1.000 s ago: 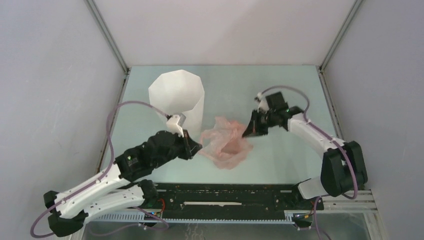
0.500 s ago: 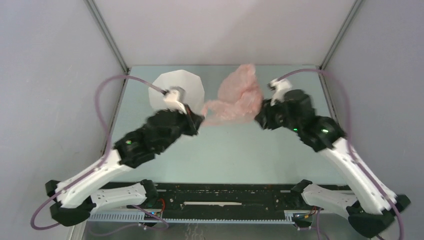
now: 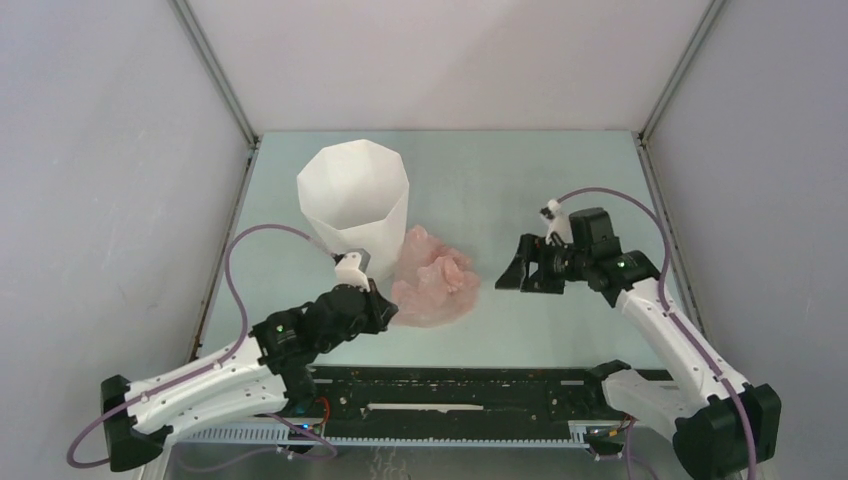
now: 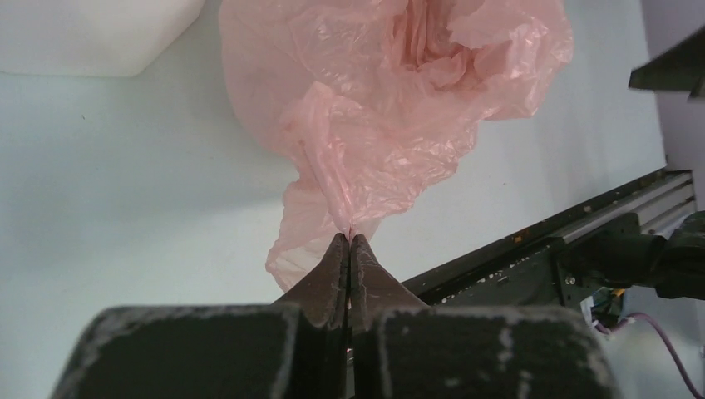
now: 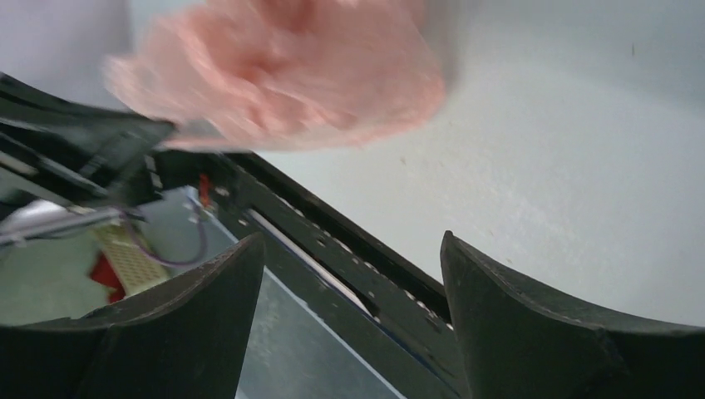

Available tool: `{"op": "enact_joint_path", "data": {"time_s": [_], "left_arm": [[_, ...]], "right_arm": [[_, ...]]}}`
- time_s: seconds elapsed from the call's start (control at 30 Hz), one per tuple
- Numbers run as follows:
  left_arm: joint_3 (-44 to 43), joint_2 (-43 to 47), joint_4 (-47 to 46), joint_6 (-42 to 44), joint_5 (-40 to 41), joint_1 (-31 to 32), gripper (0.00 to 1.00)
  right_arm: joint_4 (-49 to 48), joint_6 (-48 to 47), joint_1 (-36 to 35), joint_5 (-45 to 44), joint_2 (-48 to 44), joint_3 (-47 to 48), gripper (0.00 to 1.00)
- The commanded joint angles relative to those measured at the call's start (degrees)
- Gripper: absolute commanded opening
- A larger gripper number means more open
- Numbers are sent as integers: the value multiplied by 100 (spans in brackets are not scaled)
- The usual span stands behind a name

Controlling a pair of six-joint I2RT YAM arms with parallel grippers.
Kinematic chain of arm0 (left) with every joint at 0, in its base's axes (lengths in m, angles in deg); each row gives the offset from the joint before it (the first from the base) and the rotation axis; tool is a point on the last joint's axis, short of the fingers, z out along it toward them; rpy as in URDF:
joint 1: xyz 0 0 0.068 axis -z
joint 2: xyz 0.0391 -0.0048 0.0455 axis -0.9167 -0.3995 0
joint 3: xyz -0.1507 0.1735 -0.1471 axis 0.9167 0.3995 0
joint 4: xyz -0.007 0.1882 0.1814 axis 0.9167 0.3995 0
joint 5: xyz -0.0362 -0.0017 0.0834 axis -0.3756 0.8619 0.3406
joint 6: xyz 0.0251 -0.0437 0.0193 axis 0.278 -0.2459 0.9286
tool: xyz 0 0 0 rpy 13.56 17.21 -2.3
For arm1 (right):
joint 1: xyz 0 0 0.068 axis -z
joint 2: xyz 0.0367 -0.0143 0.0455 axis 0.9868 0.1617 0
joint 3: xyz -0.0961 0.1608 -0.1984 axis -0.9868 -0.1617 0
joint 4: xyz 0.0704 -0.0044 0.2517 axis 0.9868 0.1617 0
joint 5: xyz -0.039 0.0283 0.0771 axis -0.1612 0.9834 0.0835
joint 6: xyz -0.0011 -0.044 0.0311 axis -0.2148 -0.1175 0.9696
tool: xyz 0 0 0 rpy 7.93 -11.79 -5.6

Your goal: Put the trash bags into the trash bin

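The trash bags are one crumpled pale-pink film bag (image 3: 430, 285) that lies on the table just right of the trash bin's base. The trash bin (image 3: 352, 195) is white and faceted and stands upright at the back left. My left gripper (image 3: 386, 312) is shut on a pinched fold at the bag's near-left edge. In the left wrist view the closed tips (image 4: 349, 238) clamp the pink film (image 4: 391, 100). My right gripper (image 3: 512, 274) hovers open to the right of the bag, apart from it and holding nothing. Its wrist view shows spread fingers (image 5: 353, 249) and the blurred bag (image 5: 283, 75) beyond.
A black rail (image 3: 450, 385) runs along the table's near edge, close below the bag. Grey walls close in the table on three sides. A corner of the bin (image 4: 91, 33) shows at the left wrist view's upper left.
Half a second ago both grippers held the bag high near the bin's rim. Now it is back down on the table, the right gripper has let go and opened, the left still holds.
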Motion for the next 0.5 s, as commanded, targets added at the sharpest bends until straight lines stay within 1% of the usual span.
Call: {"op": "enact_joint_path", "data": {"time_s": [0.0, 0.1, 0.17, 0.23, 0.33, 0.4, 0.47], "left_arm": [[335, 367, -346, -203, 63, 11, 0], [367, 453, -182, -228, 73, 6, 0], [388, 519, -76, -237, 128, 11, 0], [382, 575, 4, -225, 177, 8, 0], [375, 640, 80, -220, 217, 11, 0], [396, 660, 79, -240, 201, 11, 0], [405, 672, 90, -246, 201, 11, 0]], "right_arm": [[-1062, 495, 441, 1131, 404, 447, 86], [-1482, 456, 155, 994, 1204, 972, 85], [-1485, 250, -54, 784, 1865, 1366, 84], [-1386, 21, -260, 615, 2332, 1719, 82], [-1242, -318, -681, 234, 2667, 2071, 81], [-1221, -412, -1026, -279, 2719, 2202, 82], [-1195, -299, -1268, -791, 2770, 2238, 82]]}}
